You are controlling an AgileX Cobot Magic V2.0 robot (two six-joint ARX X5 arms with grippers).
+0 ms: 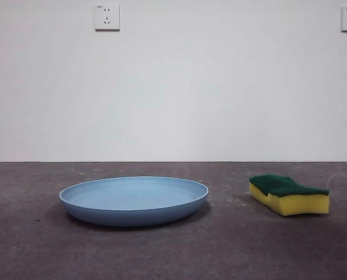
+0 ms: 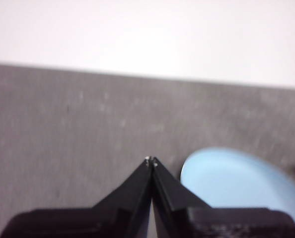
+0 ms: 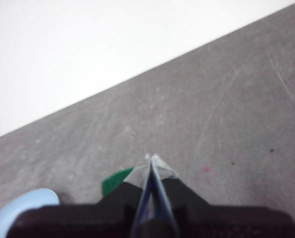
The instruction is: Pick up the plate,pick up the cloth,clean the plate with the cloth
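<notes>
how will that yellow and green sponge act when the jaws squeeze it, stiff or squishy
The sponge is mostly yellow foam, so it will probably give under a squeeze. Its thin green scouring layer looks rougher, so slipping seems unlikely. It lies flat on the table, apart from the plate, and its blocky shape should not roll.

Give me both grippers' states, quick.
Left gripper: shut, empty, near the plate.
Right gripper: shut, empty, near the sponge.

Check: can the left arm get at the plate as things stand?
Probably yes. The left gripper hangs above the table with jaws shut, the plate just beside it, nothing between. The sponge sits apart from the plate. Jaws must open first.
</notes>
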